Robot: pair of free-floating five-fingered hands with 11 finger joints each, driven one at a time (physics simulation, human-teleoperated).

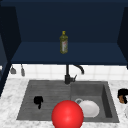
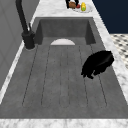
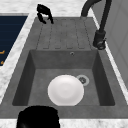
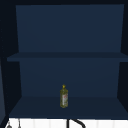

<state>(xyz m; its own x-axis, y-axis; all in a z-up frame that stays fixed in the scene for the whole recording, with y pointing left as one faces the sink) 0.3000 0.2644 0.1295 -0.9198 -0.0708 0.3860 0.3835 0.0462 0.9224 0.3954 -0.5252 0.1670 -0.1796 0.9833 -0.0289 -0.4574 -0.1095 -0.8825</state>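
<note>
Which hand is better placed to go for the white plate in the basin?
Probably the right hand. It sits at the counter beside the basin holding the white plate, though curled on a brown thing. The left hand hovers over the drainboard, across the divider.

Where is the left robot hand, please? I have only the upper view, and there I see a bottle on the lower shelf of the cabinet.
Observer: The left robot hand is over the ribbed draining board, to the left of the basin.
Operator: Is there something inside the basin?
Observer: Yes, a white plate lies on its floor, beside the drain.
Operator: And the right robot hand?
Observer: The right robot hand is over the counter, to the right of the sink, close to a brown thing.
</note>
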